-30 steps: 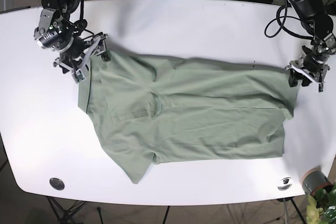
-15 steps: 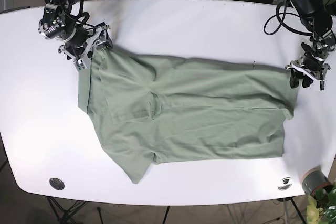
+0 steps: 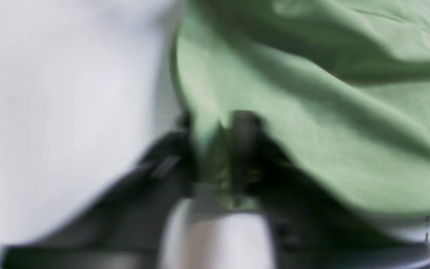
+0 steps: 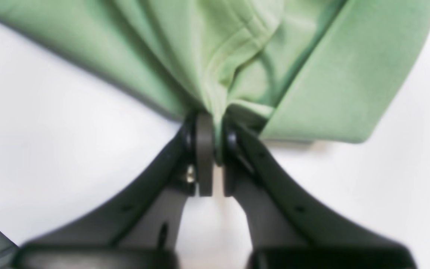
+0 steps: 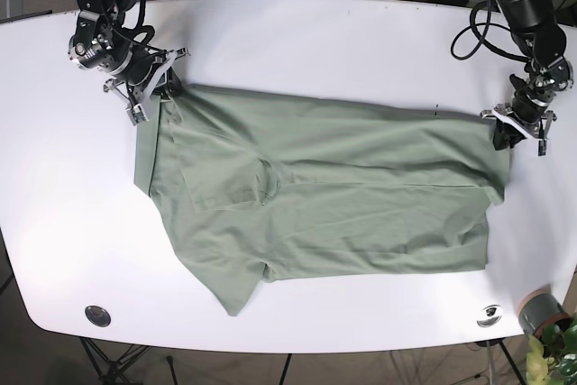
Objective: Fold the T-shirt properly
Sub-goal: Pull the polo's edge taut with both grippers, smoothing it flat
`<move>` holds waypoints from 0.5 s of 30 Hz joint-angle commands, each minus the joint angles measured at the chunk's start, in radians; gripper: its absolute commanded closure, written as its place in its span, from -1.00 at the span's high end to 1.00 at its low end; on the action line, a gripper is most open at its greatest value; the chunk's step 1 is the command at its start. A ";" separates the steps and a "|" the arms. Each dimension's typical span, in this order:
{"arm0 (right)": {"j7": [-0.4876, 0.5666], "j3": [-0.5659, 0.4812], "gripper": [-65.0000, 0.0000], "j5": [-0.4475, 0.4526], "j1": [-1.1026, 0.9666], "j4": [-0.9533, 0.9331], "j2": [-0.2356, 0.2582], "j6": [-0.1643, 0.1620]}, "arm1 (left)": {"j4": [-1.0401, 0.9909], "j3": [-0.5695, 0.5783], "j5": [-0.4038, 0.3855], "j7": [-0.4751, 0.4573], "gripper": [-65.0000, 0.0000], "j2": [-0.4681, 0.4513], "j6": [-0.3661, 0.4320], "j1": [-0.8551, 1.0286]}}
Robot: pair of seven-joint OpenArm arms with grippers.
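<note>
now the right end effector (image 4: 215, 149) is pinched shut on a bunched bit of the t-shirt (image 5: 325, 196), and the left end effector (image 3: 222, 149) is closed on the shirt's edge too, though that view is blurry. a moment ago the right end effector sat higher and looked open over the cloth; it has since come down and closed. the left one has crept back a bit. so both corners look gripped, and the shirt seems ready to be lifted for a fold. the shirt lies flat across the middle of the white desk (image 5: 297, 33). there is lots of bare desk behind it and some in front. the far corners sit close to the desk's sides.
</note>
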 commanded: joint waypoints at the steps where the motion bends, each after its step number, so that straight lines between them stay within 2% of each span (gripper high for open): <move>1: 0.005 0.009 -0.94 0.014 -0.001 0.016 0.012 0.009 | 0.009 -0.003 0.008 0.015 -1.00 -0.019 -0.005 -0.001; 5: 0.005 0.012 -0.94 0.008 -0.021 0.051 0.014 0.009 | 0.070 -0.017 0.003 0.017 -1.00 -0.030 -0.005 0.062; 9: 0.003 0.012 -0.94 0.004 -0.083 0.134 0.014 0.011 | 0.219 -0.074 0.003 0.020 -1.00 -0.032 -0.005 0.185; 15: -0.001 0.012 -0.94 0.012 -0.172 0.200 0.014 0.005 | 0.353 -0.155 0.002 0.104 -1.00 0.000 -0.005 0.292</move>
